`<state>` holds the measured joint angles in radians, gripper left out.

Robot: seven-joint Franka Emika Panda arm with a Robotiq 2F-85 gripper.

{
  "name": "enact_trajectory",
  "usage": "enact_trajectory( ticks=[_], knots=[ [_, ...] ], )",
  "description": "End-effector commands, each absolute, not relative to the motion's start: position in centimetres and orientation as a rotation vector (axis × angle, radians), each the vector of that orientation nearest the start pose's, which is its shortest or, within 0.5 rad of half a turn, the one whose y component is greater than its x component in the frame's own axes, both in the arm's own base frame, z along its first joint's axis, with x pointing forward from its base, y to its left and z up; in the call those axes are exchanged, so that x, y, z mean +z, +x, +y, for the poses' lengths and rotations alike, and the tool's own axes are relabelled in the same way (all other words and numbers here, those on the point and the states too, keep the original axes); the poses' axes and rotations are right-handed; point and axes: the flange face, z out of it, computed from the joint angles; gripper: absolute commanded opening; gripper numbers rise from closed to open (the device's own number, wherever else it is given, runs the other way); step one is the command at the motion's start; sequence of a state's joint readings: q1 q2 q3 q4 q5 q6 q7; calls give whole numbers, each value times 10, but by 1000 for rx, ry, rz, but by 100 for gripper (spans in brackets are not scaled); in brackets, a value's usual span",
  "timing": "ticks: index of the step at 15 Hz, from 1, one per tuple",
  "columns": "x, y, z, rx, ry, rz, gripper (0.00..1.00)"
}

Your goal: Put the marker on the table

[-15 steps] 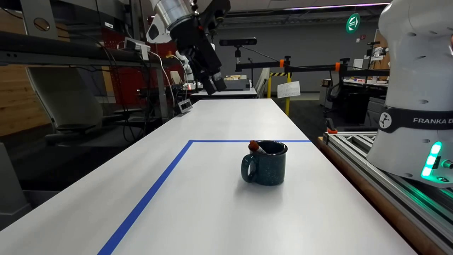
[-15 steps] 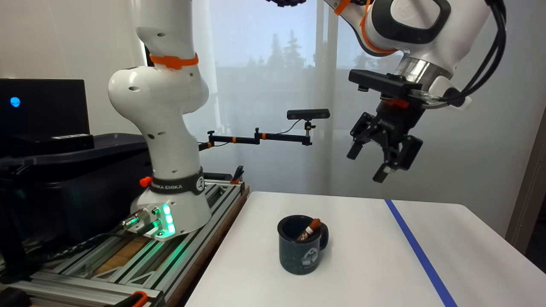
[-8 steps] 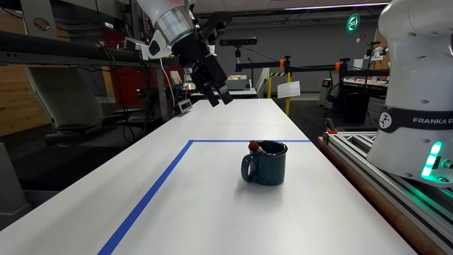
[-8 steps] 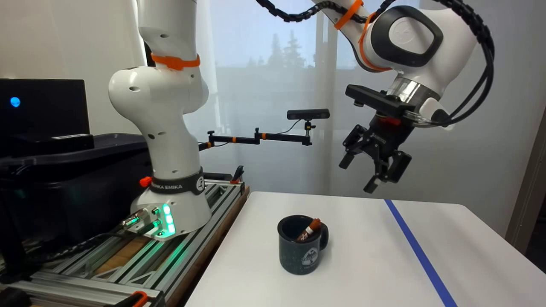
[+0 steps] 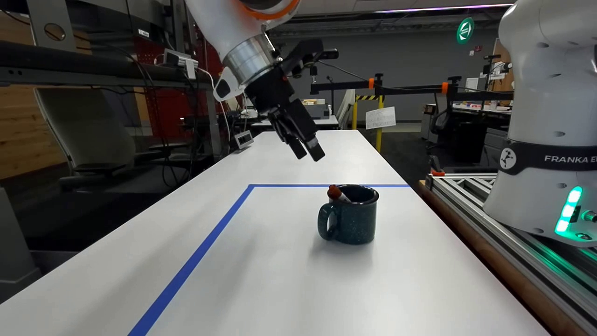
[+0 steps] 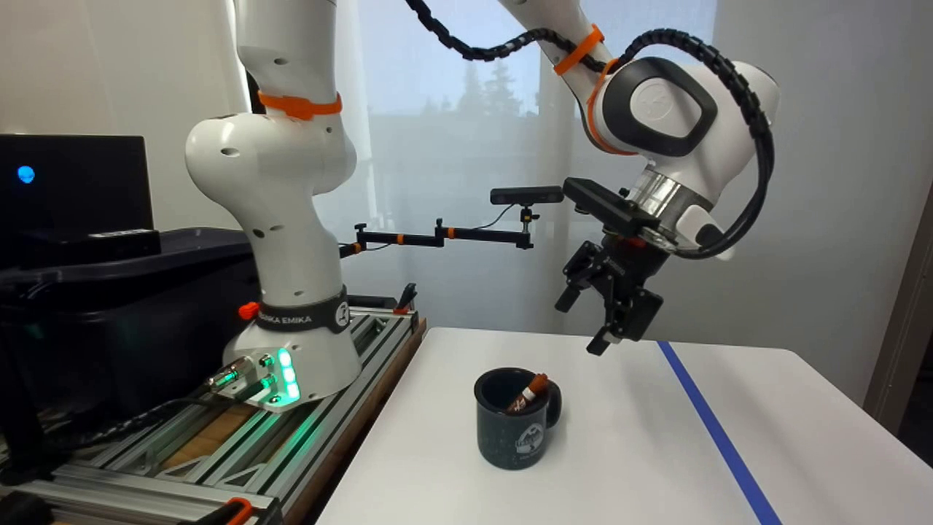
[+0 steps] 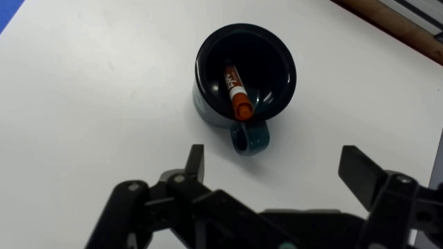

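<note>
Fingers [image 7: 196,162] wide apart and holding nothing, the gripper [image 6: 581,325] hangs tilted above the mug [image 6: 503,441], toward its handle [image 7: 259,136], and not touching it. Closest to the fingertips is that handle, which juts toward them; past it, by the rim [image 7: 291,74] where the handle joins, leans the orange-brown cap end of the marker [image 7: 237,90]. From there its long axis slants down into the mug, away from the gripper, and the lower tip is lost in the dark. That slant is what the reach hangs on, I'd say: the fingers face each other across it, so closing should pinch the marker crosswise, though it lies nearer the finger on the side with the pale print [image 6: 530,439], and a small shift that way looks needed. What stands in the way is the mug's rim, since only the cap end pokes above it and a low finger could knock the mug. Around the mug spreads the white table [image 5: 289,294], where the marker has yet to be laid; past the handle runs a blue tape line [image 6: 707,419], and farther off, opposite the handle, stands the arm's base [image 6: 321,368].
</note>
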<state>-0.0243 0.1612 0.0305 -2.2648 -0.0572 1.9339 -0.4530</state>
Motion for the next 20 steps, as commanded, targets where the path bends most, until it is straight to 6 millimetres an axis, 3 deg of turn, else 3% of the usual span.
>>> enact_trajectory(
  ticks=[1, 13, 20],
  knots=[
    [246, 453, 5, 729, -2917, -680, 100],
    [219, 428, -11, 864, -2967, -712, 100],
    [210, 429, -4, 897, -3020, -772, 100]
  ],
)
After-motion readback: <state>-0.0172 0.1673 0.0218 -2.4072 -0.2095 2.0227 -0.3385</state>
